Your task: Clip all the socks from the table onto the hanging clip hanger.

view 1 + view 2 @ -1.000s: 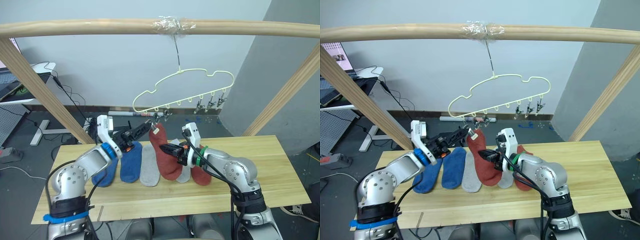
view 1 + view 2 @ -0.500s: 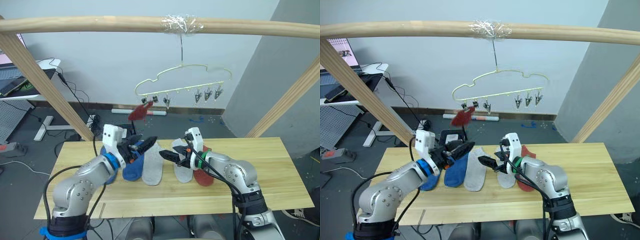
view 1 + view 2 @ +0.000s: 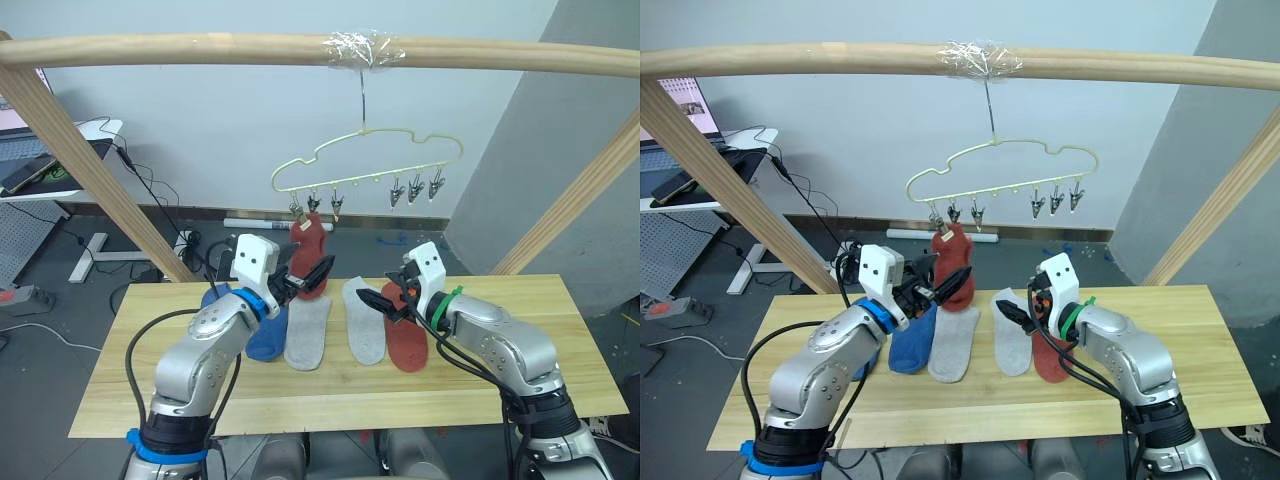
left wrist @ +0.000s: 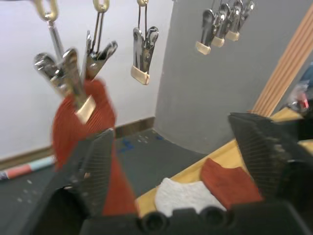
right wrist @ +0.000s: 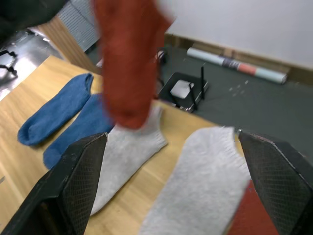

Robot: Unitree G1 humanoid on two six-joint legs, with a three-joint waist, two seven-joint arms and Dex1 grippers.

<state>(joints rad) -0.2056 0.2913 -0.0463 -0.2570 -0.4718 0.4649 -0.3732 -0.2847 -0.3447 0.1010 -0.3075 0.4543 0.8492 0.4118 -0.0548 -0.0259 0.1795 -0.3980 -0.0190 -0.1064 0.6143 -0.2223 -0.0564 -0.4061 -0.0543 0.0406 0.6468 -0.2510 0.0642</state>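
Socks: one rust sock [image 3: 309, 238] hangs clipped on the clip hanger [image 3: 370, 165]; five lie on the table [image 3: 520, 370]. Left gripper [image 3: 308, 279] and right gripper [image 3: 378, 301] both gape, empty. Risk: a bump swings the hanger, shaking the sock loose.

I see the pale yellow-green clip hanger [image 3: 366, 156] hooked on the wooden rail, with one rust red sock [image 3: 307, 243] dangling from a clip at its left end. On the light wooden worktop [image 3: 520, 385] lie the others in a row: two blue socks [image 3: 262, 331] at the left, then a grey sock [image 3: 306, 331], another grey sock [image 3: 365, 328], and the second red sock [image 3: 406, 339] just beside it.
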